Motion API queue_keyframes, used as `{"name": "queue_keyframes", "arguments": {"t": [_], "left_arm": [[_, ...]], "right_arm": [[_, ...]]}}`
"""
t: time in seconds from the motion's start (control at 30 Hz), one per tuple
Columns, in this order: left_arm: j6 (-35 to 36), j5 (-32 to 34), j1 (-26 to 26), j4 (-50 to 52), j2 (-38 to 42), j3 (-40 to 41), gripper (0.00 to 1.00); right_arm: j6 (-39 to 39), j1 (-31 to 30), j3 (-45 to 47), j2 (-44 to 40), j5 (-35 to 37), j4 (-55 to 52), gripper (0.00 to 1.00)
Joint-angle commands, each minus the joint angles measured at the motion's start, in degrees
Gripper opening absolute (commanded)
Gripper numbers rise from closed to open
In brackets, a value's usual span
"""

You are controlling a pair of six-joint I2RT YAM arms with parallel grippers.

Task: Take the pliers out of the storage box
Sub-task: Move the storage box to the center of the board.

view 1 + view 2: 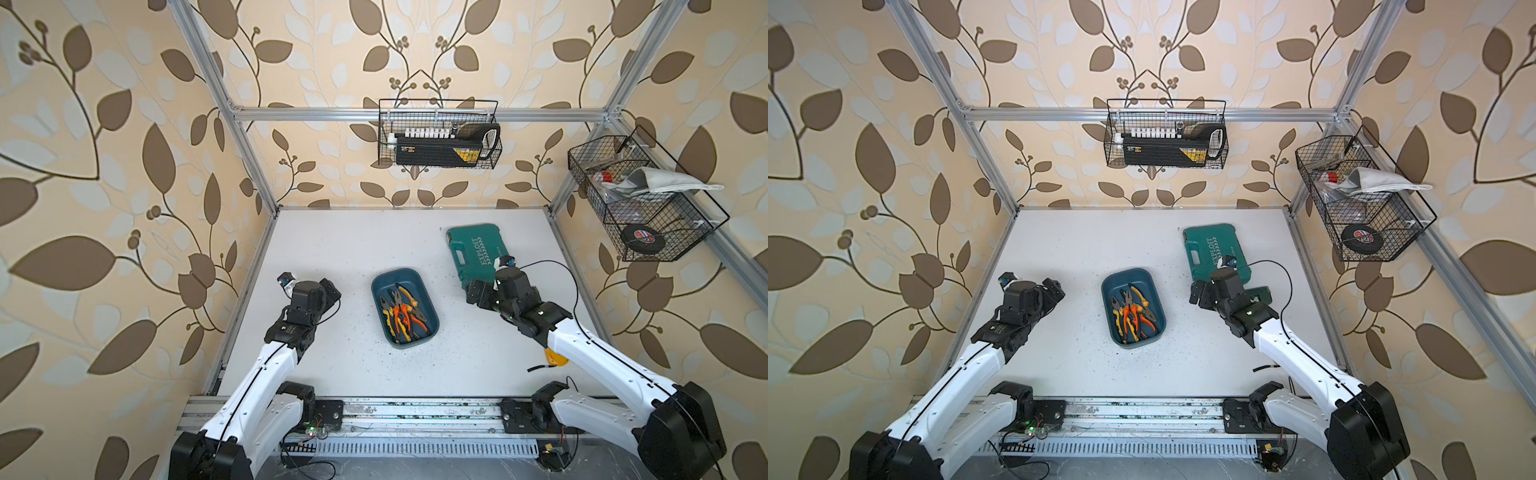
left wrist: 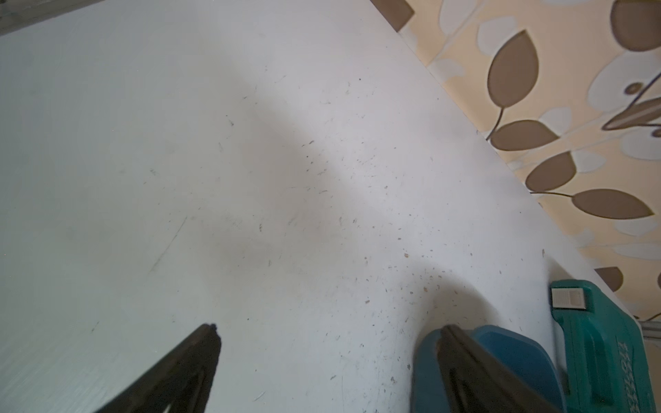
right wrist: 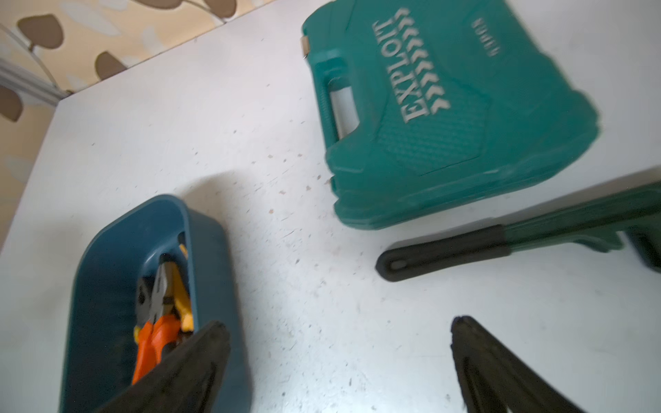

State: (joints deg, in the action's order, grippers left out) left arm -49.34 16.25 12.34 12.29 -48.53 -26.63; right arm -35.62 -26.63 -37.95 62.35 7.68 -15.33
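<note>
At the middle of the white speckled bench point(image 1: 332, 249) sits the shallow dark blue-teal plastic storage box point(image 1: 398, 277), with the orange- and yellow-handled, dark-jawed pliers point(image 1: 405, 313) piled inside. At nine o'clock from it, the left hand point(image 2: 328, 329) hangs over bare bench, spread wide and empty. At three o'clock, the right hand point(image 3: 339, 321) is likewise spread and empty, near the green plastic "EXPLOIT" tool case point(image 1: 473, 249) at one o'clock.
</note>
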Motion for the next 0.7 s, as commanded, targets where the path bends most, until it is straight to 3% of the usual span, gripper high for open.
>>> {"name": "queue_keyframes", "arguments": {"t": [0.0, 0.07, 0.13, 0.23, 0.3, 0.47, 0.67], "left_arm": [[-1.4, 2.8, -0.2, 3.8, 1.2, -1.6, 0.99], [-5.1, 2.5, -0.4, 13.7, 1.2, -4.2, 0.99], [-3.1, -2.3, -0.9, 18.0, 1.2, -5.2, 0.99], [2.9, -14.5, -2.5, 14.1, 1.1, -3.3, 0.99], [2.8, -19.9, -2.7, 11.0, 0.4, -1.8, 0.99], [1.1, -28.4, -3.9, 9.5, -3.9, -3.4, 0.99], [-4.4, -41.7, -14.3, 2.4, -1.7, 1.2, 0.99]], "right_arm": [[-1.4, -5.0, 2.0, 2.2, -11.2, 3.7, 0.99], [-2.5, -10.3, 0.9, 4.5, -10.3, 5.4, 0.99], [-4.9, -14.8, 0.8, 7.3, -10.9, 10.0, 0.99], [-7.7, -19.5, 0.0, 13.3, -13.8, 17.8, 0.99], [-8.0, -21.9, -1.5, 17.3, -12.7, 19.3, 0.99], [-7.7, -24.3, -6.0, 24.2, -12.8, 20.5, 0.99], [-7.5, -25.0, -11.8, 30.7, -13.3, 21.3, 0.99]]}}
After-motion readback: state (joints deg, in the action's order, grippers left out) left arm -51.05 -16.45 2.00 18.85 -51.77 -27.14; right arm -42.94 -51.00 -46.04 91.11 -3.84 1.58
